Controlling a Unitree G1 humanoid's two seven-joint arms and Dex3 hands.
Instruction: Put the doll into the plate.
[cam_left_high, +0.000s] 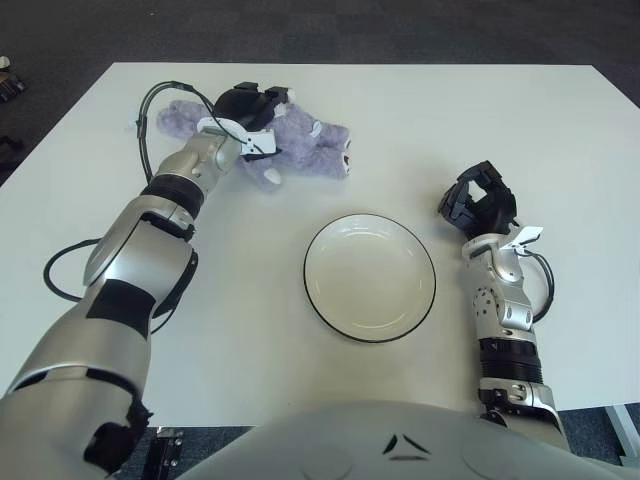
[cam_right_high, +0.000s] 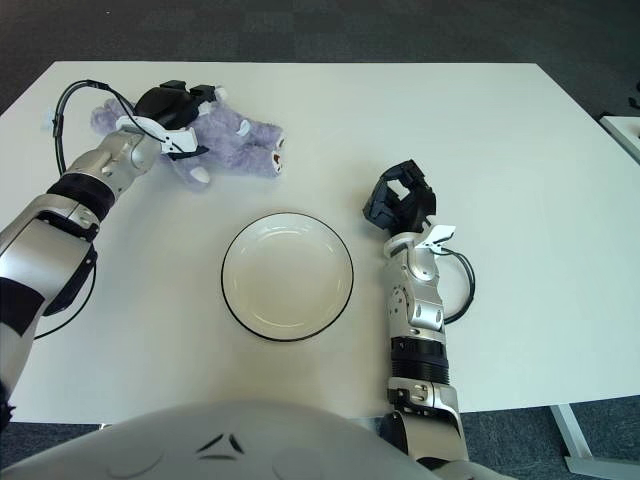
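A purple plush doll (cam_left_high: 300, 145) lies on its side at the far left of the white table (cam_left_high: 480, 110). My left hand (cam_left_high: 252, 106) reaches over the doll's middle, its dark fingers mostly closed round the body, gripping it. A white plate (cam_left_high: 370, 277) with a dark rim sits empty at the table's middle, nearer to me than the doll. My right hand (cam_left_high: 478, 203) is parked upright to the right of the plate, fingers curled, holding nothing.
A black cable (cam_left_high: 150, 120) loops from my left wrist over the doll's far left end. Dark carpet (cam_left_high: 400, 30) lies beyond the table's far edge.
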